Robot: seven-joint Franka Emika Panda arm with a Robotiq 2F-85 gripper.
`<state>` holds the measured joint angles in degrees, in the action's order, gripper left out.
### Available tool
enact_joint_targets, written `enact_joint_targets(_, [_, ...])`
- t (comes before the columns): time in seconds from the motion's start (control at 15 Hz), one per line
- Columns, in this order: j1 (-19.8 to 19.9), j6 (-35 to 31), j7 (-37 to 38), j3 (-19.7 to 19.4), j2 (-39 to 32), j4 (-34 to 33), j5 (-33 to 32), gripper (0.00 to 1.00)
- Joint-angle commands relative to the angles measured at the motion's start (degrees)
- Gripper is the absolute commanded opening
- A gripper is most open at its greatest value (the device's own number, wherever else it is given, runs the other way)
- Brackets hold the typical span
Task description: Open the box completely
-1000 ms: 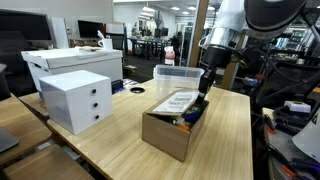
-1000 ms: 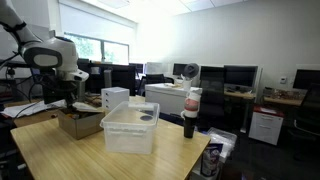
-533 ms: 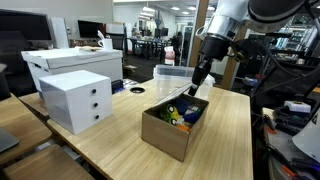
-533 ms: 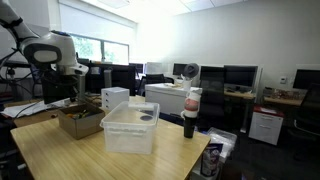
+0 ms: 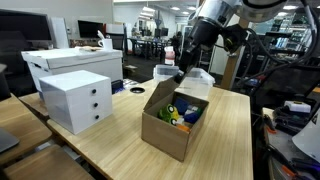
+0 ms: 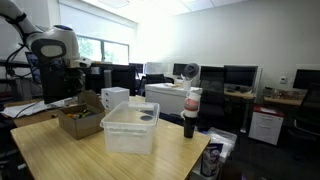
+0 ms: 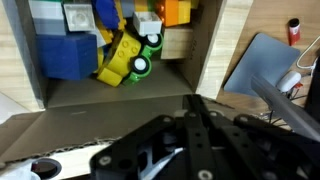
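The brown cardboard box [image 5: 170, 137] stands on the wooden table, also seen in an exterior view [image 6: 78, 122]. Its top is open and colourful toys [image 5: 178, 113] lie inside. My gripper [image 5: 181, 75] is above the box's far edge, shut on the free edge of a flap [image 5: 160, 96] that it holds nearly upright. In the wrist view my gripper [image 7: 195, 102] has its jaws together over the flap's brown face [image 7: 100, 98]. The toys [image 7: 125, 58] lie beyond it in the box.
A white three-drawer cube [image 5: 78, 100] stands beside the box. A larger white box [image 5: 70, 62] is behind it. A clear open bin [image 6: 130, 128] stands close to the box. A white bottle [image 6: 190, 112] is near it. A black ring is on the table.
The labelled flap lay across the box top; my gripper has moved up and back with it, so the flap is now raised and the toys inside show.
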<state>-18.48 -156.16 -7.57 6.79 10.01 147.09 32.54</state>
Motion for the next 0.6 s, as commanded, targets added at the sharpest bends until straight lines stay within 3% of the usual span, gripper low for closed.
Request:
enact_joint_targets(0.0, [1.1,0.2,-4.8,-1.2,-5.9,-6.0,1.2,0.03])
enact_joint_targets(0.33, [6.1,2.0,-5.8,-1.3,-16.2,-17.0,0.0,0.02])
enact_joint_targets(0.53, [9.9,4.5,-2.6,-0.8,-23.7,-24.9,-5.0,0.03])
